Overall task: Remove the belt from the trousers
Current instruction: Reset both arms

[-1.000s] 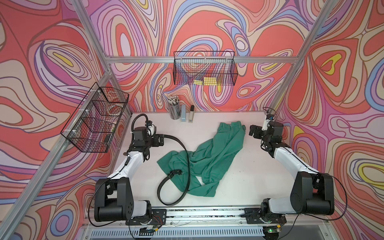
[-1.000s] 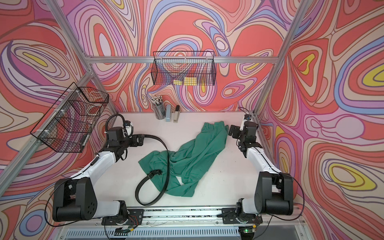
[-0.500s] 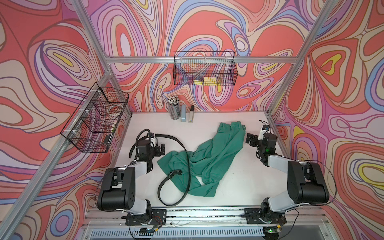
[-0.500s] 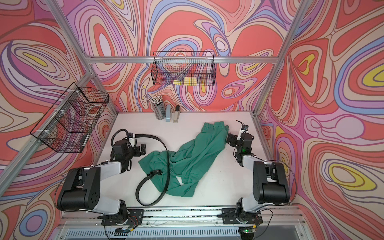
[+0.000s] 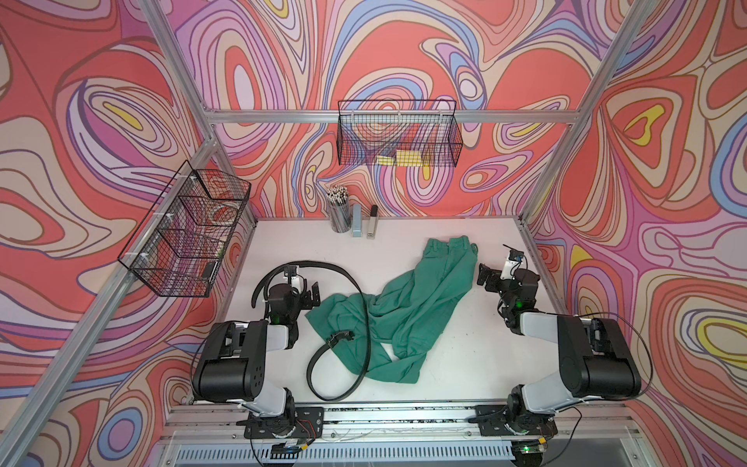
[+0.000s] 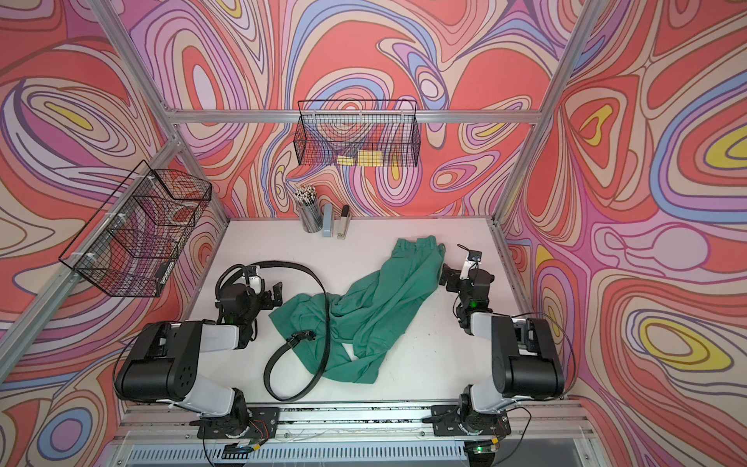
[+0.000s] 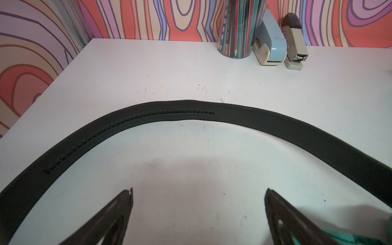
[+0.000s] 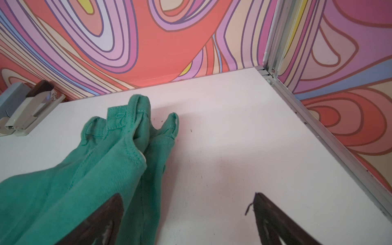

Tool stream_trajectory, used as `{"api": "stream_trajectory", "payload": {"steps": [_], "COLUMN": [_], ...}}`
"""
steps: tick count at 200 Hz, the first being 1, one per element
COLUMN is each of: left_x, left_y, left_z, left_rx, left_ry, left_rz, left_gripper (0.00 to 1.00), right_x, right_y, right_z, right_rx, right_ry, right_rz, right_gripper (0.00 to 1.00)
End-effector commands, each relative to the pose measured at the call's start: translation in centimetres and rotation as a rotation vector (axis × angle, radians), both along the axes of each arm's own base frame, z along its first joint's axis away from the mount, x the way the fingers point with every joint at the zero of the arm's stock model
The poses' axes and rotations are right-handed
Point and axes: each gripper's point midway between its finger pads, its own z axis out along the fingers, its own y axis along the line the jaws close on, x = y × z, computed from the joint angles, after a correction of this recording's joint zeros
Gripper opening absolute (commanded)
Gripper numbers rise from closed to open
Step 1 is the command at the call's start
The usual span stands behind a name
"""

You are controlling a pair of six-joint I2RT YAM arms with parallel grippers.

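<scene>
- The belt (image 5: pixel 367 327) lay loose on the table (image 5: pixel 465 364) in a big open curl, seen in both top views.
- One stretch of it crossed over the trousers (image 5: pixel 416 307) near their leg end, and its buckle (image 5: pixel 340 337) rested on the cloth edge there.
- The rest of the strap arced away over bare table, around the left gripper (image 7: pixel 199 192).
- The trousers lay crumpled mid-table on a slant, with the waistband (image 5: pixel 448 246) at the far end, well apart from the belt.
- The left gripper's jaws were spread wide and held nothing. In the left wrist view the belt curved across the table beyond the fingertips (image 7: pixel 128 194).
- The right gripper (image 8: pixel 187 196) sat just beside the waistband end, jaws also spread wide and gripping nothing.
- In the right wrist view one finger (image 8: pixel 112 212) overlapped the green cloth; I could not tell whether it touched.
- A pencil cup (image 5: pixel 340 214) and two staplers (image 5: pixel 356 220) stood against the back wall, away from both arms.
</scene>
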Motion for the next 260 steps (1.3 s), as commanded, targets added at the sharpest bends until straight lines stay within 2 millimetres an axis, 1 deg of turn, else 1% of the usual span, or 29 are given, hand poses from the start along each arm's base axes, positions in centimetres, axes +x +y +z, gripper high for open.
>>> {"api": "stream_trajectory", "payload": {"steps": [1,5,10,18,59,71,77,82,85,91,97,103,110,260], "left_x": [0.5,0.5,0.5,0.5,0.2,0.2,0.2,0.2,0.2,0.2,0.2,0.2,0.2,0.2], "left_y": [-0.2,-0.3,-0.3,-0.3,-1.9,-1.9,-1.9,-1.9,-1.9,-1.9,-1.9,-1.8,-1.8,-1.9], "left_z": [0.9,1.0,1.0,1.1,1.2,1.2,1.1,1.2,1.2,1.2,1.2,1.1,1.2,1.2], "left_rx": [0.001,0.003,0.004,0.003,0.008,0.006,0.004,0.005,0.006,0.006,0.005,0.005,0.006,0.004], "left_ry": [-0.037,-0.037,-0.044,-0.05,-0.065,-0.066,-0.061,-0.062,-0.064,-0.065,-0.064,-0.062,-0.064,-0.063], "left_rz": [-0.014,-0.015,-0.017,-0.018,-0.109,-0.11,-0.109,-0.11,-0.11,-0.11,-0.11,-0.109,-0.108,-0.109], "left_gripper": [1.0,1.0,1.0,1.0,1.0,1.0,1.0,1.0,1.0,1.0,1.0,1.0,1.0,1.0], "right_x": [1.8,2.1,2.5,2.3,2.3,1.5,0.8,0.5,0.4,0.1,0.2,0.4,0.3,0.3], "right_y": [1.3,1.7,2.1,2.4,2.2,2.0,1.9,1.8,1.5,0.8,0.6,0.8,0.9,0.9], "right_z": [-0.4,-0.8,-0.8,-1.0,-1.0,-0.8,-1.2,-0.9,-0.6,-0.8,-1.0,-0.7,-0.9,-0.8], "right_rx": [-0.026,-0.04,-0.061,-0.061,-0.065,-0.069,-0.071,-0.074,-0.078,-0.072,-0.075,-0.09,-0.088,-0.089], "right_ry": [0.005,0.021,0.022,0.036,0.025,-0.01,-0.03,-0.089,-0.11,-0.079,-0.071,-0.087,-0.071,-0.082], "right_rz": [0.059,0.074,0.073,0.084,0.071,0.055,0.043,0.035,0.013,-0.034,-0.049,-0.053,-0.046,-0.05], "right_gripper": [0.98,0.98,0.98,0.98,0.98,0.98,0.98,0.98,0.98,0.98,0.98,0.98,0.98,0.98]}}
